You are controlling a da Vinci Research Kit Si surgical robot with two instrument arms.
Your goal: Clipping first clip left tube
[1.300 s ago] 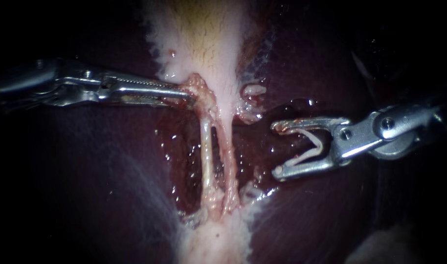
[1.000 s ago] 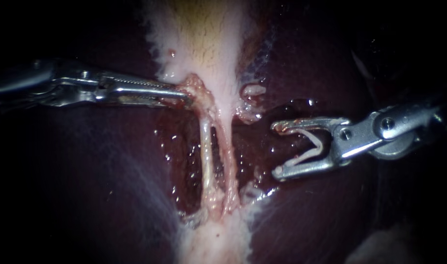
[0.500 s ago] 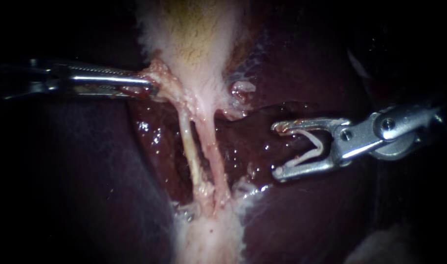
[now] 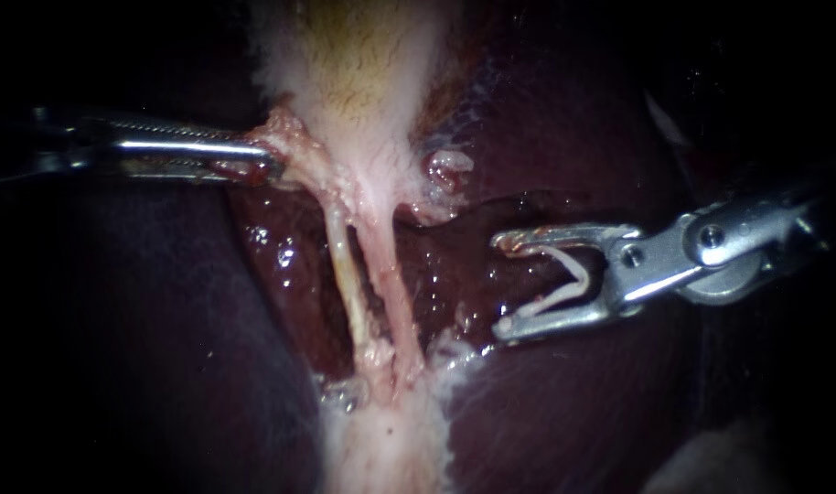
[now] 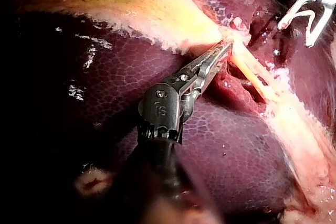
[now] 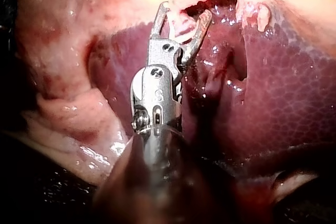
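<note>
Two jaws on your right instrument (image 4: pixel 502 285) stand spread wide, holding a pale clip (image 4: pixel 564 279) between them, well apart from both tubes. The left tube (image 4: pixel 347 274), the paler one, lies just beside the right tube (image 4: pixel 388 274), which sits nearer your jaws. Reach in carelessly and you may catch the wrong tube, or both. A tip could also dig into the wet liver (image 4: pixel 281 265) behind. Your left instrument (image 4: pixel 264 157) clamps the tissue (image 4: pixel 290 144) below the gallbladder (image 4: pixel 363 64), stretching the tubes. If that hold slips, your target goes slack.
</note>
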